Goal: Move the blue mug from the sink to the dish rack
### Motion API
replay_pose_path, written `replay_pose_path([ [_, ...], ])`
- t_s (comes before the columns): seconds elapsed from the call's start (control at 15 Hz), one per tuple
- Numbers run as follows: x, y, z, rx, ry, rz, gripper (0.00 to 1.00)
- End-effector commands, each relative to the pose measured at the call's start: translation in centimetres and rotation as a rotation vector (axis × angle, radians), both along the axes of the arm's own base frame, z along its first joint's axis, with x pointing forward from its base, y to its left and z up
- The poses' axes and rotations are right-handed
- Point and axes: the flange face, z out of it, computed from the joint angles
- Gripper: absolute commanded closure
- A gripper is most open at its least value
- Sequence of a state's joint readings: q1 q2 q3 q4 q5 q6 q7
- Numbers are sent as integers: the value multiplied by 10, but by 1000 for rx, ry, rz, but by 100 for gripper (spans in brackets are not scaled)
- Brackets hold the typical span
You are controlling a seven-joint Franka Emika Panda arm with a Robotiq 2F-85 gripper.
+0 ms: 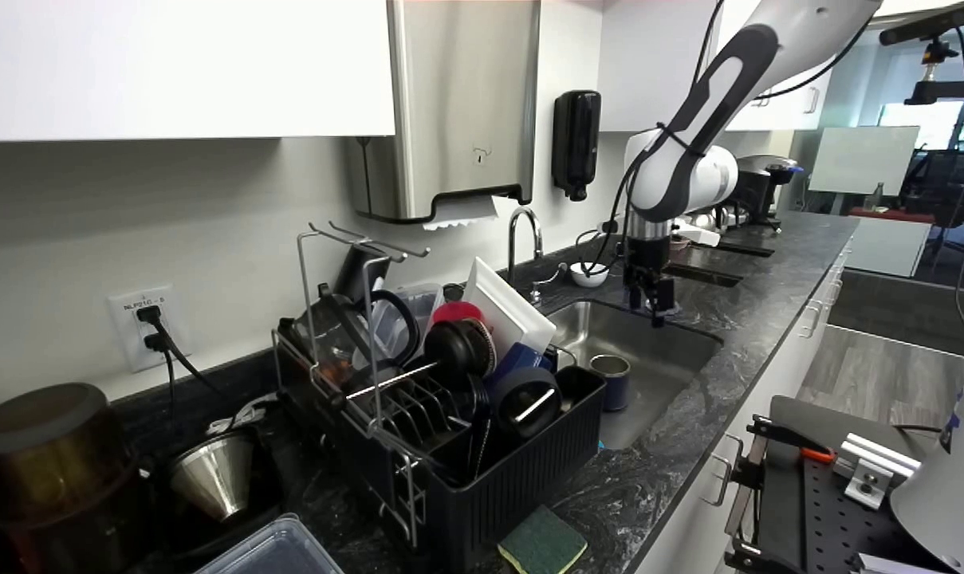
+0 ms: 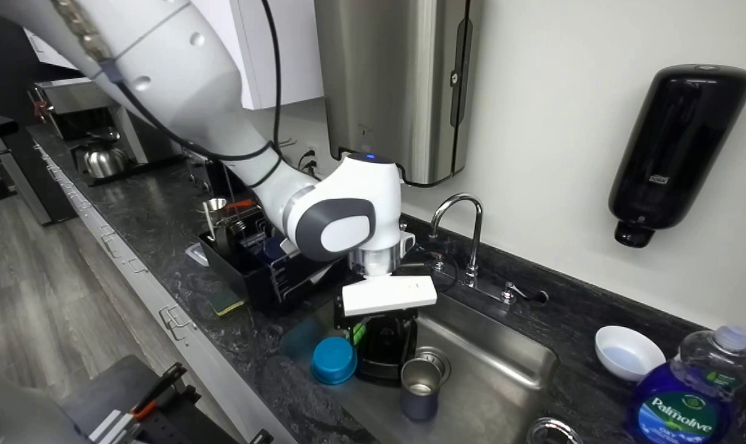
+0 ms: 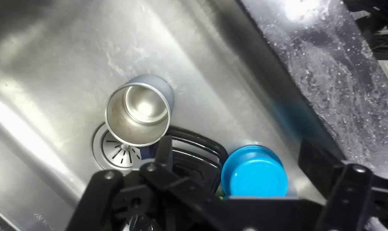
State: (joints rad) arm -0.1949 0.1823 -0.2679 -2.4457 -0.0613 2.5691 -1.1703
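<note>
The blue mug [image 1: 615, 392] stands upright in the sink [image 1: 661, 359], dark blue outside with a bare metal inside. In an exterior view the mug [image 2: 419, 404] is close to the drain. The wrist view looks down into the mug [image 3: 139, 112], which lies left of my gripper [image 3: 238, 157]. Its two fingers are wide apart with nothing held; below the gap are a black container and a bright-blue bowl. In an exterior view the gripper [image 1: 649, 307] hangs over the sink, higher than the mug. The dish rack [image 1: 521, 498] beside the sink is crowded with dishes.
The black container [image 3: 195, 163] and bright-blue bowl [image 3: 258, 178] sit in the sink near the mug. A chrome faucet [image 2: 476, 234] rises behind the basin. On the counter are a white bowl [image 2: 629, 353], a soap bottle [image 2: 681, 407] and a sponge [image 1: 544, 540]. A white plate [image 1: 509, 311] leans in the rack.
</note>
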Motion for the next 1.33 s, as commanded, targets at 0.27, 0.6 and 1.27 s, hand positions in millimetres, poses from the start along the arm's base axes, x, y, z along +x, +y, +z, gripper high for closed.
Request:
replay_pose_path([
  [0.27, 29, -32, -54, 108, 9, 111, 0],
  [0.6, 30, -45, -84, 125, 43, 143, 0],
  [1.27, 35, -45, -137, 151, 95, 189, 0],
])
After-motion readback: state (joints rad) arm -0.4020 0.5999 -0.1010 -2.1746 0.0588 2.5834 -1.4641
